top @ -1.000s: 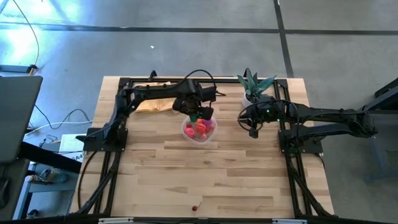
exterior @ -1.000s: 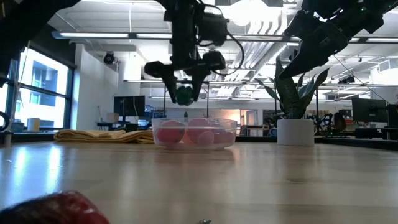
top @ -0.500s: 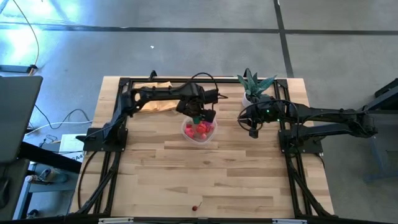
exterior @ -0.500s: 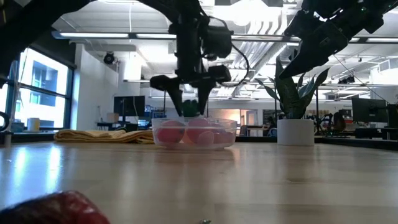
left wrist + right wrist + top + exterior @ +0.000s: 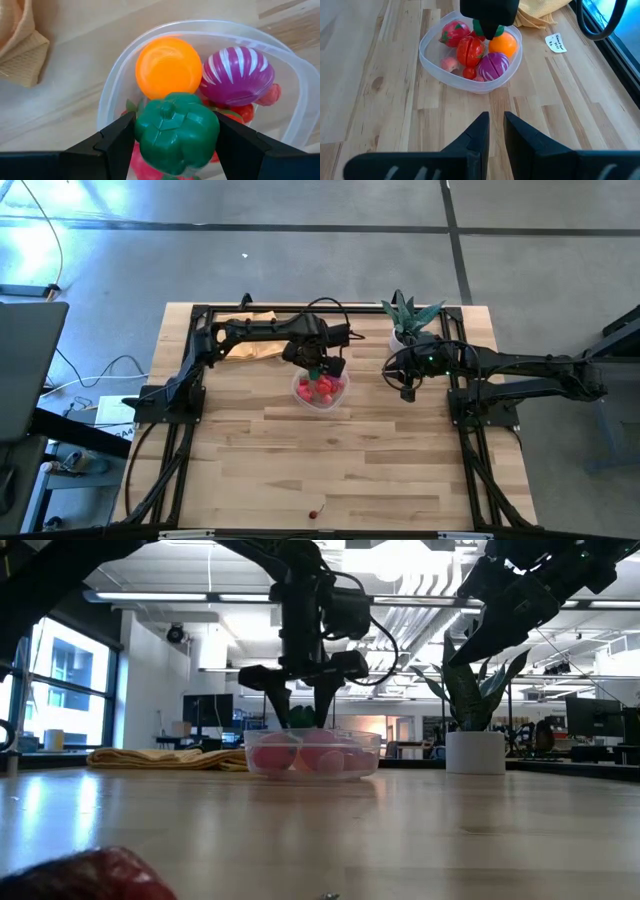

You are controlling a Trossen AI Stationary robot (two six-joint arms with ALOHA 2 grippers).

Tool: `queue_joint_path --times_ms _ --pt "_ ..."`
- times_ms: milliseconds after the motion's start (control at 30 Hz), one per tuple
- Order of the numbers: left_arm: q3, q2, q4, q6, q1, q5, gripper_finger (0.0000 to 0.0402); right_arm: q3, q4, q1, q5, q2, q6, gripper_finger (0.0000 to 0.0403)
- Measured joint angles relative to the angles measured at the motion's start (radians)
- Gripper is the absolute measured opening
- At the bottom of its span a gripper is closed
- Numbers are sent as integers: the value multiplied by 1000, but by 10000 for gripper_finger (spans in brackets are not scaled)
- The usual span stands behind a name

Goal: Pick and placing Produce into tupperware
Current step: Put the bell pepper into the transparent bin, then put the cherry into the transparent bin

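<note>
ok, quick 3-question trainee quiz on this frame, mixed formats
1. True or false: the left gripper is shut on the green pepper.
2. Which piece lies outside the tub? A) orange B) purple onion C) cherry
3. Fill in: the right gripper waits beside the ____.

Key:
1. True; it holds the pepper over the tub.
2. C; the cherry lies near the table's front edge, while the orange and purple onion are in the tub.
3. Plant.
</note>
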Motion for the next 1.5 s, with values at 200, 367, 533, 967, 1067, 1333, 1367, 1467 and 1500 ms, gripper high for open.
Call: queue_joint_path --times_ms 200,367,533,967,1067,1333,1367,1467,1500 --pt "0 0 -5 10 0 -7 230 0 0 0 0 0 0 46" --pt "0 0 -5 40 0 -7 230 0 0 0 0 0 0 46" --pt "0 0 -5 94 0 -7 230 0 0 0 0 0 0 46" --pt "0 0 -6 142 13 -12 344 0 0 0 0 0 0 46" --pt "0 0 -7 145 13 -10 377 0 0 0 0 0 0 46" --pt "89 -38 -166 174 11 56 384 0 0 0 0 0 0 46" --pt "113 -39 -193 171 3 74 378 0 -1 0 0 0 0 46" --pt "189 -37 -322 156 -23 141 359 0 0 0 0 0 0 46" --pt "207 -38 -348 134 -40 156 353 0 -1 0 0 0 0 46"
